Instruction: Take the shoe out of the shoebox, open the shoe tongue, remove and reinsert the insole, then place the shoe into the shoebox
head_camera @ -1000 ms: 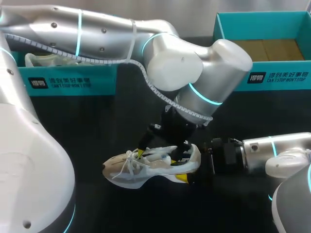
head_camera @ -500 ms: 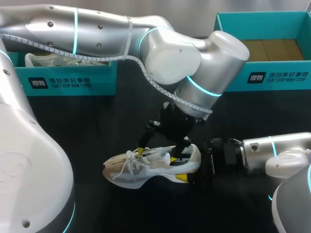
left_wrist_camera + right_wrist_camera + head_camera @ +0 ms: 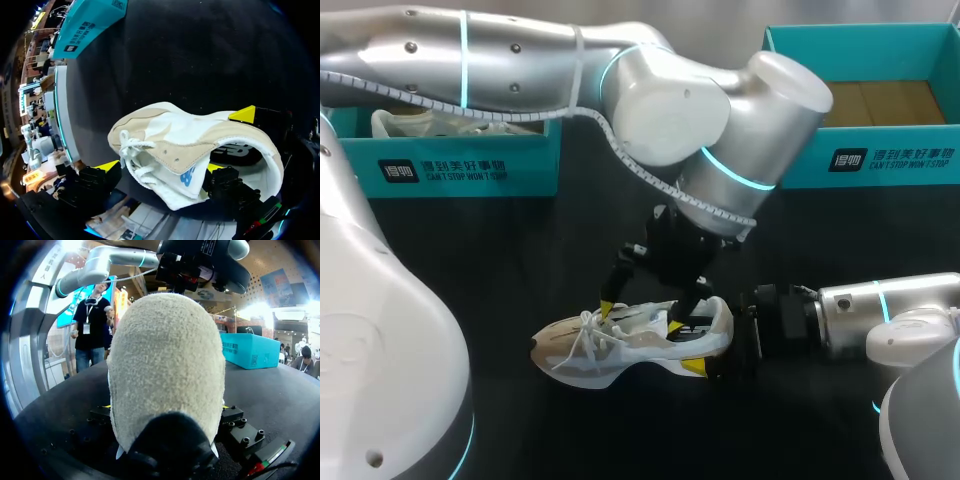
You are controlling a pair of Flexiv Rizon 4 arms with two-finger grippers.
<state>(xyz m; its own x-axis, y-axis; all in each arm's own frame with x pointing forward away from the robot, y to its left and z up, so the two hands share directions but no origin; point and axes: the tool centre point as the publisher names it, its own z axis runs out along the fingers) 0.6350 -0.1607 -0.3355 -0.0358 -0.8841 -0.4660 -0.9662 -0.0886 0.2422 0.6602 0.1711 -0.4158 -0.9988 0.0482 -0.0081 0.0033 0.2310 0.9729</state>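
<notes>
Head view shows the shoe [image 3: 630, 345] out of its box and lying on its sole on the dark bench [image 3: 520, 250], toe toward my left and heel toward my right, so the first step looks done. The teal shoebox [image 3: 860, 60] at the far right stands open and well apart from the shoe, with a bare cardboard floor. My right tool [image 3: 712, 342] comes in low from the right and pinches the heel; in the right wrist view the heel fills the space between its fingers, with a sliver of yellow showing on each side. My left tool [image 3: 641, 318] hangs over the shoe's mouth with its fingers spread and nothing gripped. In the left wrist view one tip sits outside by the laces [image 3: 132, 147] and the other just inside the collar, with the tongue [image 3: 186, 176] between them. A dark insole [image 3: 237, 152] lies flat inside the shoe. I judge the work to be at the tongue or insole stage, though I cannot tell whether the insole has already been out and back. Returning the shoe to the shoebox is clearly not yet done.
</notes>
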